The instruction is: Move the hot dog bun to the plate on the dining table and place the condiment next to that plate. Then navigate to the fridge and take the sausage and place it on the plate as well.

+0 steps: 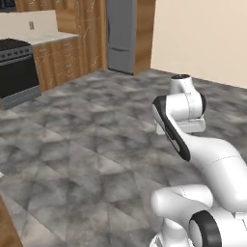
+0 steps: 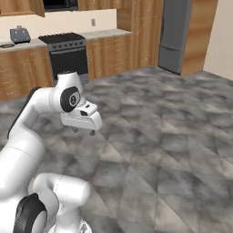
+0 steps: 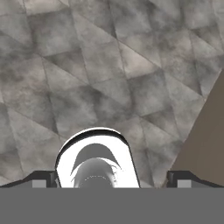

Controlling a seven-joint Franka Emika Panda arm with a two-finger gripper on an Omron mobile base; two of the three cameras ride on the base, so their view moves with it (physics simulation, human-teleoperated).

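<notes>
The fridge (image 1: 120, 34), tall and grey steel with its doors shut, stands at the far end of the room between wooden panels; it also appears at the upper right of the right base view (image 2: 175, 35). My gripper (image 2: 84, 131) hangs over the bare floor, far from the fridge, pointing down. Seen from the hand, the gripper (image 3: 112, 180) is open, its fingertips (image 3: 42, 180) wide apart with nothing between them. The hot dog bun, plate, dining table, condiment and sausage are out of view.
Grey marbled floor (image 1: 87, 144) stretches between me and the fridge. A black stove (image 2: 68, 53) sits among wooden cabinets (image 2: 113, 54) along the back wall, with a toaster (image 2: 19, 34) on the counter. A beige wall (image 1: 202, 34) runs right of the fridge. A wooden edge (image 1: 6, 226) is close at lower left.
</notes>
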